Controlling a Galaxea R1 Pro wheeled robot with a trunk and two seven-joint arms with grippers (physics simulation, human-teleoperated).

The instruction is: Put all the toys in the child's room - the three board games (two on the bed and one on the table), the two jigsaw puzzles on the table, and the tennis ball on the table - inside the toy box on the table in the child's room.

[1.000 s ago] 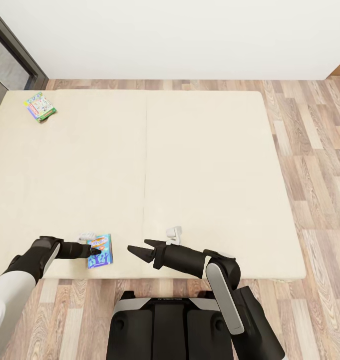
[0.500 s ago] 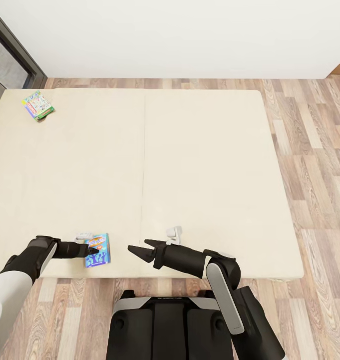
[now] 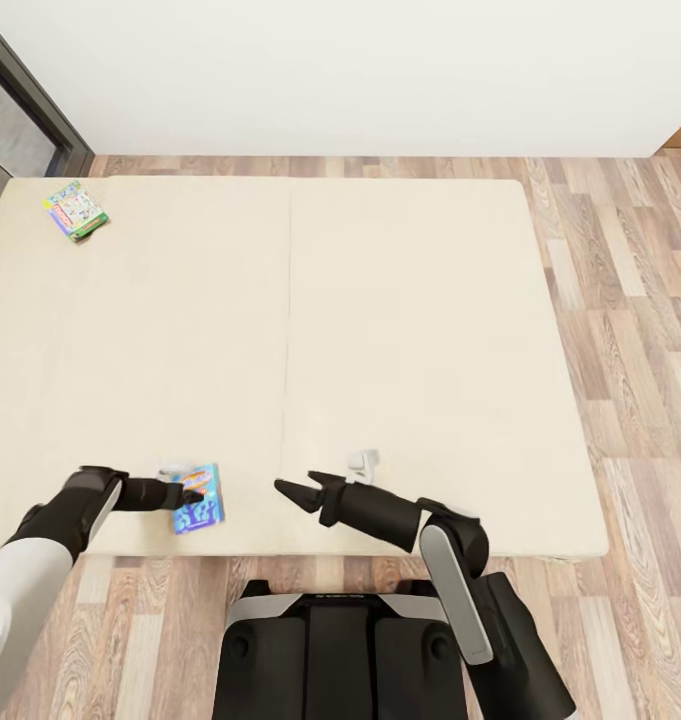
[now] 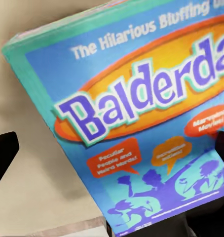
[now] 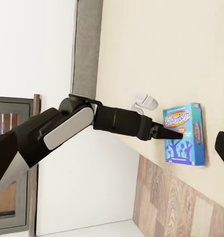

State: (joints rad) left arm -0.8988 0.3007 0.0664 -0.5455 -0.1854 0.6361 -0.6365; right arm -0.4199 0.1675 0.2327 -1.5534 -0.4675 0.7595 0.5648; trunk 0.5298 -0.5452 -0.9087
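You are looking at the blue board game [image 3: 198,497], a flat Balderdash box [image 4: 141,123] with an orange banner, lying at the near left edge of the beige bed [image 3: 400,330]. The green-and-white board game [image 3: 76,210] is lying flat and slightly askew at the bed's far left corner, well apart from the blue one

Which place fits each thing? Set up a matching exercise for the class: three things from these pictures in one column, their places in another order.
Things:
1. blue Balderdash board game box
2. green-white Monopoly board game box
3. right gripper

Places:
A. far left corner of the beige bed
B. over the bed's near edge, near the middle
C. near edge of the bed, at the left gripper

Pairs: 1-C, 2-A, 3-B
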